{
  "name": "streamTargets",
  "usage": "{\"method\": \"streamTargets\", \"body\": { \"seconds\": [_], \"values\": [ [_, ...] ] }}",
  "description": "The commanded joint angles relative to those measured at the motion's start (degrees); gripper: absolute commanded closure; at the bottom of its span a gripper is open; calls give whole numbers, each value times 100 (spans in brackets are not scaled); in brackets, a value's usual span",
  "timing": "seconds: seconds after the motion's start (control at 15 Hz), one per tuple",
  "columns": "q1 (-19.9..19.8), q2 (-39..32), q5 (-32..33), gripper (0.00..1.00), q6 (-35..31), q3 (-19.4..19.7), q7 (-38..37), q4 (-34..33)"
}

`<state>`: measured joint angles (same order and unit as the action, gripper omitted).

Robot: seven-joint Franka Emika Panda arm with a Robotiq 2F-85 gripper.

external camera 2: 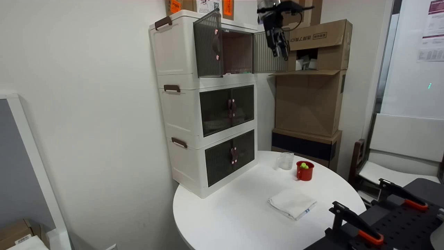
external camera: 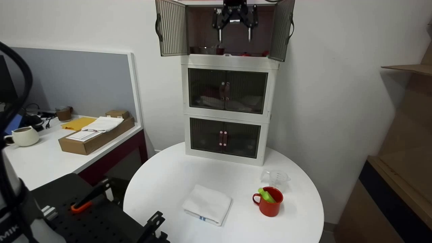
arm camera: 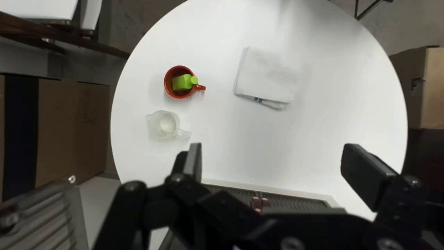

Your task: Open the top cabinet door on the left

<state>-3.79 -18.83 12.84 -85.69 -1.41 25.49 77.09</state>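
Note:
The top left cabinet door (external camera: 172, 28) is a ribbed, tinted see-through panel, swung open outward with a dark handle; it also shows in an exterior view (external camera 2: 207, 47). Its twin panel (external camera: 282, 30) on the right is open too and shows in an exterior view (external camera 2: 266, 52) and at the lower left of the wrist view (arm camera: 52, 215). My gripper (external camera: 235, 35) points down in front of the open top compartment, between the doors in that view. It also shows in an exterior view (external camera 2: 280, 55). Its fingers are wide apart and empty in the wrist view (arm camera: 272, 163).
The white cabinet (external camera: 229, 115) has two lower levels with shut tinted doors. On the round white table (external camera: 162, 189) are a red mug (external camera: 270, 209) with a green item inside, a clear measuring cup (external camera: 278, 177) and a folded cloth (external camera: 207, 204). Cardboard boxes (external camera 2: 308, 104) stand beside the cabinet.

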Motion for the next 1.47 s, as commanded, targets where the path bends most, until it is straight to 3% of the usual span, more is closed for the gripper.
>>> {"method": "streamTargets", "body": {
  "seconds": [0.0, 0.27, 0.4, 0.73, 0.93, 1.27, 1.33, 1.4],
  "values": [
    [-3, 94, 29, 0, -1176, 216, -1146, 1236],
    [-10, -238, -5, 0, -1802, 478, -2332, 2168],
    [-41, -474, 40, 0, -2033, 584, -2580, 2485],
    [211, -911, 991, 0, -3487, 1060, -3995, 3332],
    [395, -1051, 1165, 0, -4066, 1134, -4726, 3693],
    [629, -532, 594, 0, -4801, 855, -5020, 4275],
    [632, -986, 725, 0, -4554, 987, -4887, 3895],
    [681, -922, 705, 0, -4564, 965, -4897, 3922]
  ]
}}
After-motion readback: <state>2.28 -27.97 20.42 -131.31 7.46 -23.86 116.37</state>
